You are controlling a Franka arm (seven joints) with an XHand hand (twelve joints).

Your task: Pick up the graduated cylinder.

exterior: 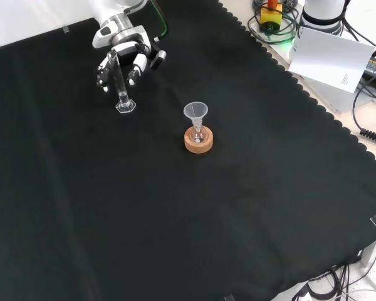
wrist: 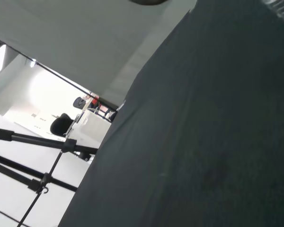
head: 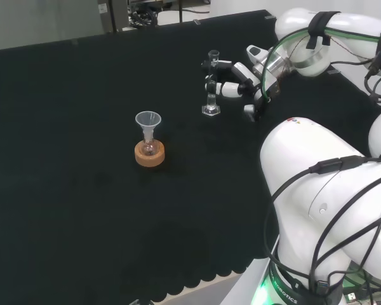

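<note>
Clear graduated cylinder is seen upright on the black cloth, between the fingers of the hand, which are curled around its tube. Grasp step judged underway; a straight lift is called for next.

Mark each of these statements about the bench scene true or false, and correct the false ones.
1. The graduated cylinder stands upright with its base on the black cloth. True.
2. The hand is at the cork ring. False: it is at the graduated cylinder, fingers curled round the tube, apart from the cork ring.
3. A clear funnel sits in the small flask on the cork ring. True.
4. The graduated cylinder lies on its side. False: it is upright.
5. In the front view, the funnel stands to the left of the graduated cylinder. False: it stands to the right and nearer the camera.
</note>
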